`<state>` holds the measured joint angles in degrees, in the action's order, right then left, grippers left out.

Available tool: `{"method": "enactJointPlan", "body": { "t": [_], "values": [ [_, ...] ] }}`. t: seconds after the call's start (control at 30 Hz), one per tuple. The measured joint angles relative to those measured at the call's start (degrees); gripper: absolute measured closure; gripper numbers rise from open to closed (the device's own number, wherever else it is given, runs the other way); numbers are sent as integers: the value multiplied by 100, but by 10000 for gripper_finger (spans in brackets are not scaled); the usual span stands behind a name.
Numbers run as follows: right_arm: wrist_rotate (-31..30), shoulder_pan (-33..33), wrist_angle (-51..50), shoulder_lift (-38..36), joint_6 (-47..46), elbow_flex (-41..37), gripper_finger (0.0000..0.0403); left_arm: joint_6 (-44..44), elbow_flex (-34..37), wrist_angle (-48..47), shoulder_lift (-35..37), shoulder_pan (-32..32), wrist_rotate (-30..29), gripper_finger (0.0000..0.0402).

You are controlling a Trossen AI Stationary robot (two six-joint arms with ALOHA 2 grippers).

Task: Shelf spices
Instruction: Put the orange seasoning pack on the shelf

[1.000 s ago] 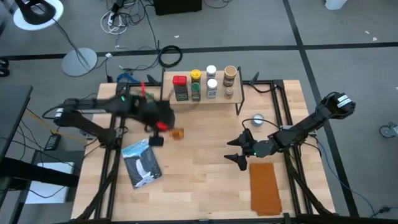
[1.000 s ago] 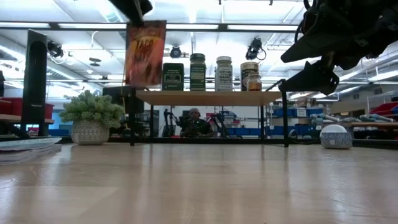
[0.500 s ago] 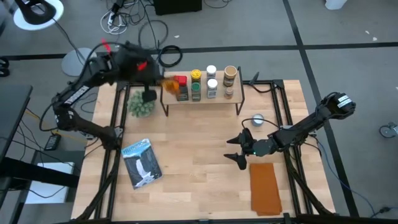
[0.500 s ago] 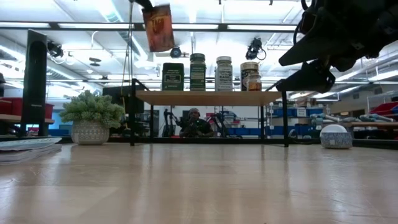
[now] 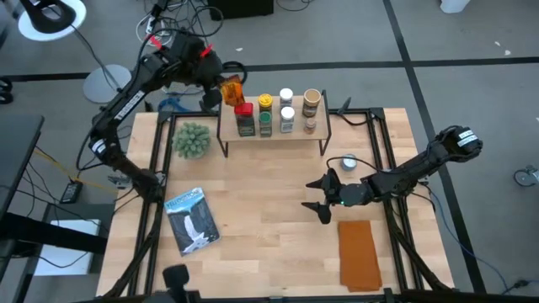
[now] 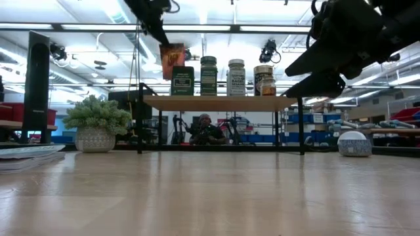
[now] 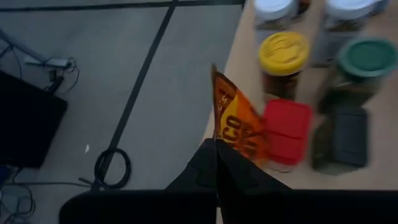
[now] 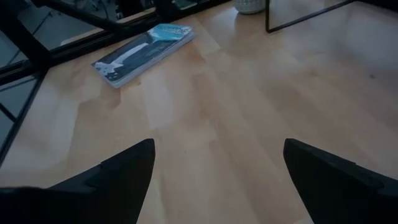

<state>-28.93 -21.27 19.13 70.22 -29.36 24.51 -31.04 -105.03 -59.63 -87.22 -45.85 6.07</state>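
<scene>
High view puts the orange spice packet (image 5: 232,87) pinched in the left hand (image 5: 221,89), now hanging at the shelf's (image 5: 271,132) rear-left corner, beside the red-lidded tin (image 5: 243,109). A second ago the same packet was low over the tabletop (image 5: 269,219) in front of the shelf; half a second ago it had swung up and back toward the rear-left corner; now it has come nearly over the shelf edge. So the carry looks almost done, and what likely remains is lowering the packet onto the wooden top and letting go.

Left wrist view shows that hand clenched on the packet's upper edge, with the red-lidded tin directly ahead of it, the yellow-lidded jar (image 7: 283,55) beyond, and the green-lidded jar (image 7: 366,59) off to one side. Free space there seems tight, so the packet may nudge the red tin when set down.

Right hand (image 5: 321,196) hovers low over the tabletop in front of the shelf, fingers spread and holding nothing, barely shifted over the last second. A fuzzy plant (image 5: 191,140) sits below the left arm.
</scene>
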Motion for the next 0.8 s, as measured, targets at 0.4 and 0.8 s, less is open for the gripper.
{"method": "enactJointPlan", "body": {
  "t": [0.4, 0.8],
  "values": [
    [2, 579, 5, 0, 365, 0, 49, -161, -96, 294, -280, -369, 186, 401],
    [46, 1026, 33, 0, 800, 0, 49, -176, -728, 221, -337, -368, 280, 401]
  ]
}}
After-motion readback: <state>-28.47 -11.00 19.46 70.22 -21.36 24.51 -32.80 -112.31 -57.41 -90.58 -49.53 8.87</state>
